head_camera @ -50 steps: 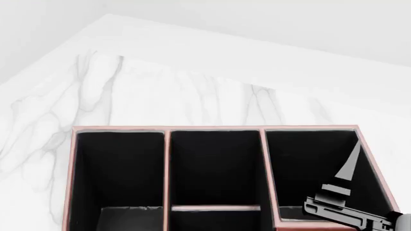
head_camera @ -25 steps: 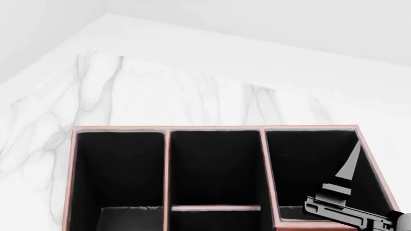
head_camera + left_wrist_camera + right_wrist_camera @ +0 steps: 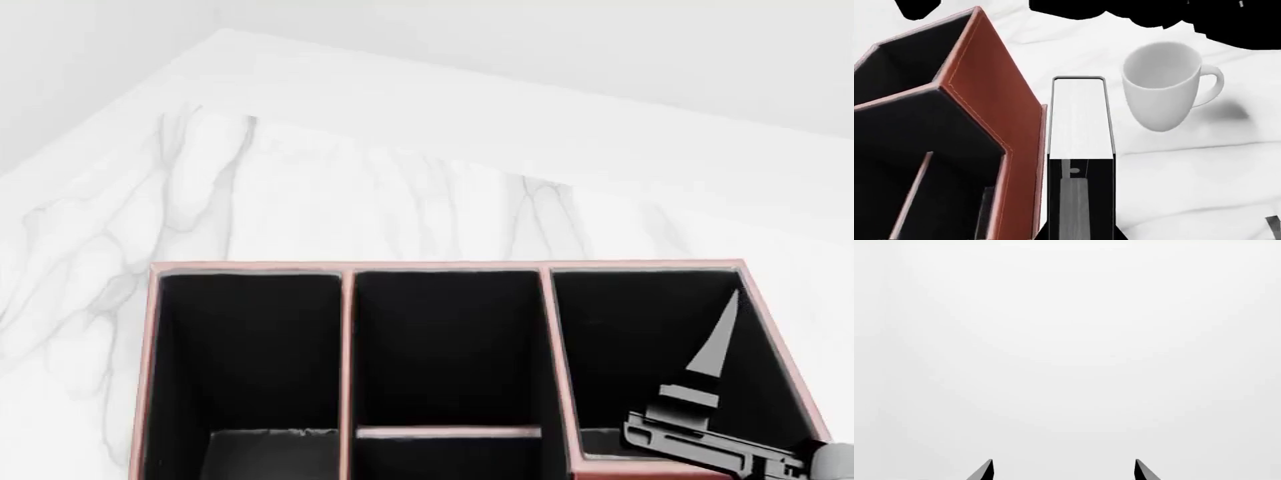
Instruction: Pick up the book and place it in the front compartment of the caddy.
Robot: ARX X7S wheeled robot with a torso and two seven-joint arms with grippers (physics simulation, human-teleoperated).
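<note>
The left end effector (image 3: pixel 1081 220) is clamped on the upright book (image 3: pixel 1081 117) just beside the caddy (image 3: pixel 997 120) (white mug (image 3: pixel 1164 85) nearby), while the right end effector (image 3: pixel 1063 471) hangs apart.

White marbled table (image 3: pixel 267 190) – carries caddy (image 3: pixel 997 120), white mug (image 3: pixel 1164 87) standing upright well apart.

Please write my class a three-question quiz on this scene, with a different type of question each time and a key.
1. True or false: the book is inside the caddy.
2. What stands near the book, outside the caddy? A) white mug B) glass bowl C) pencil
3. Fill in: the right gripper has its fingertips ____, with nothing between them.

Key: 1 false, it is beside the outer wall; 2 A; 3 apart.
</note>
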